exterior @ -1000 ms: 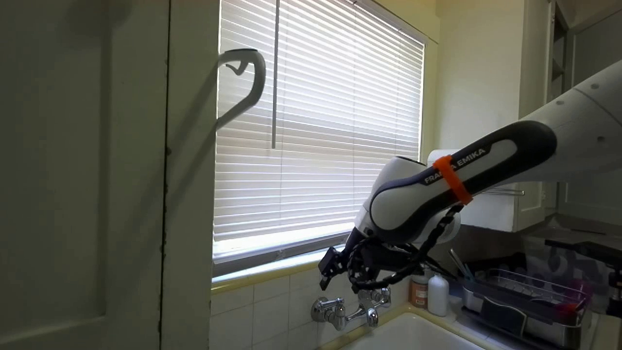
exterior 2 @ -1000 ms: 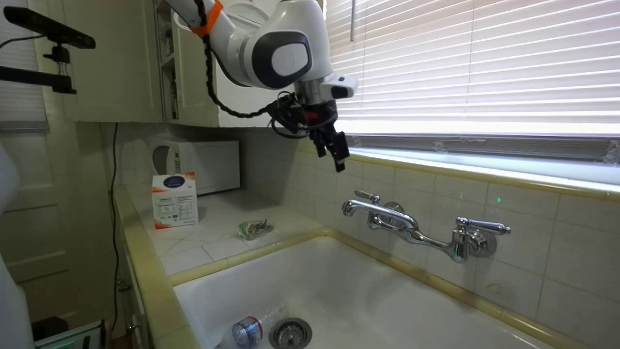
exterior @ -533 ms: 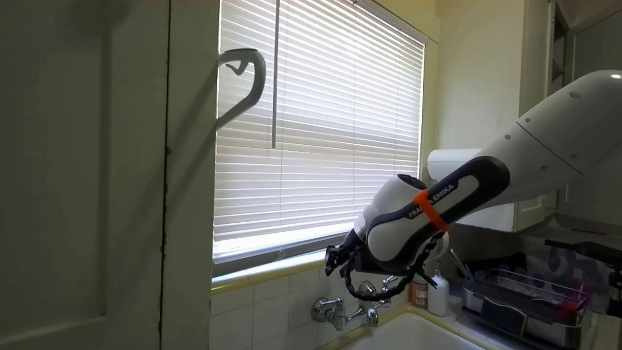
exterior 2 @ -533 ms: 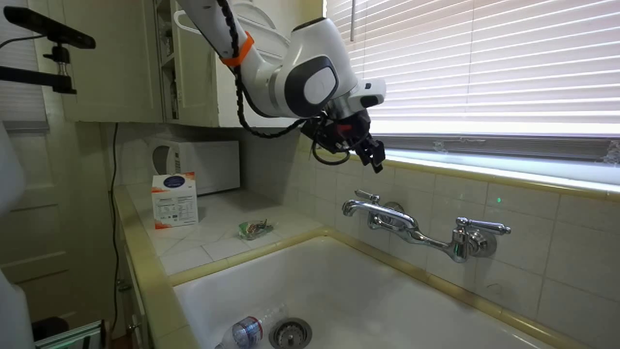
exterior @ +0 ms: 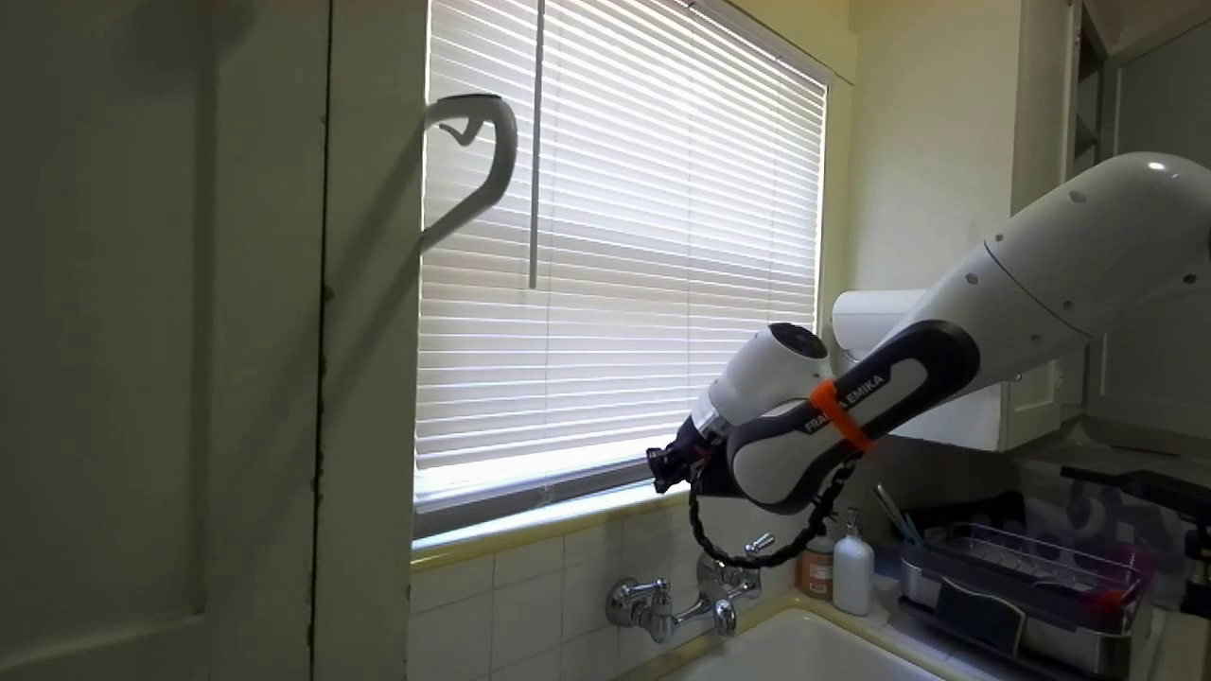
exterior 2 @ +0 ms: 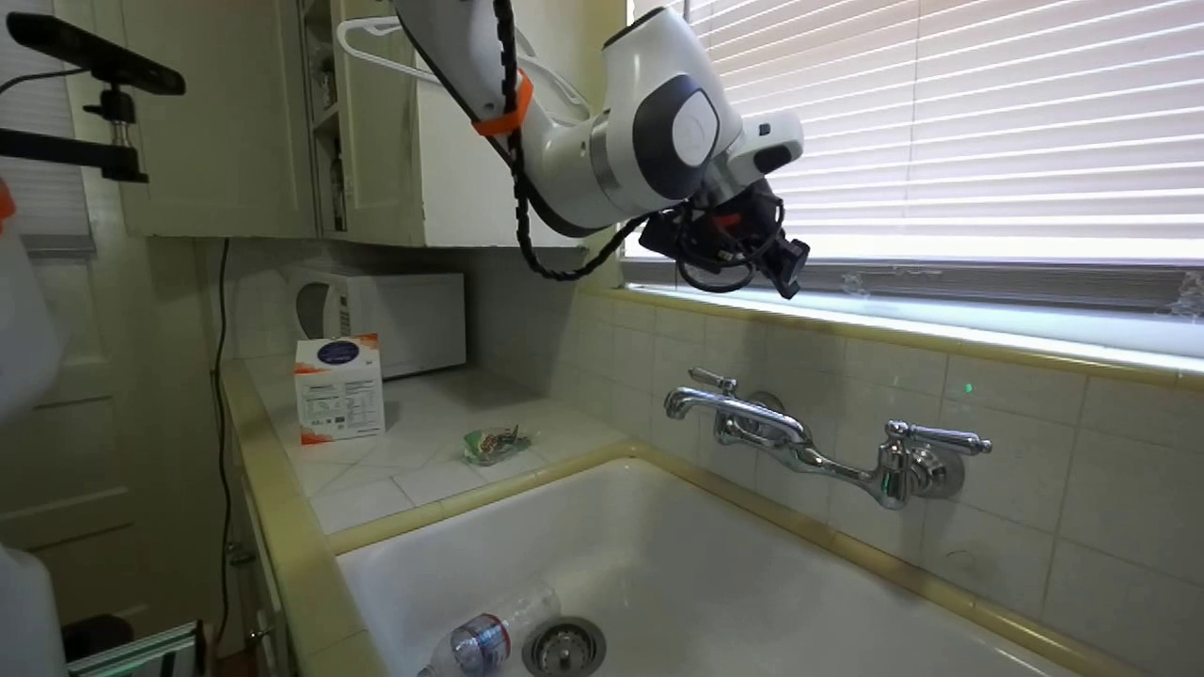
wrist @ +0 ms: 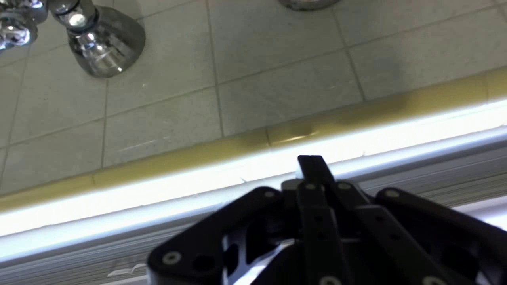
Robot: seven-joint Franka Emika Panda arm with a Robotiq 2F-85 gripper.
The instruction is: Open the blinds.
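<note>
White slatted blinds (exterior: 615, 369) hang lowered over the window, also filling the upper right of an exterior view (exterior 2: 959, 150). A thin tilt wand (exterior: 535, 189) dangles down their left part. Grey stacked slats (wrist: 431, 174) run along the blinds' bottom, just above the bright sill. My gripper (wrist: 310, 157) is shut, fingertips pressed together with nothing visible between them. In both exterior views the gripper (exterior: 655, 471) (exterior 2: 792, 280) hovers around the height of the blinds' bottom edge, in front of the window. Whether it touches the blinds I cannot tell.
Below the sill, a chrome faucet (exterior 2: 800, 447) juts from the tiled wall over the white sink (exterior 2: 715, 564). A plastic bottle (exterior 2: 480, 644) lies in the sink. A dish rack (exterior: 1022, 596) and soap bottle (exterior: 853, 572) stand nearby. A handle (exterior: 501, 161) sticks out at the left.
The fingers have gone from open to shut. My arm has swung along the window and risen, bringing the gripper up from below the sill. The blinds have not moved.
</note>
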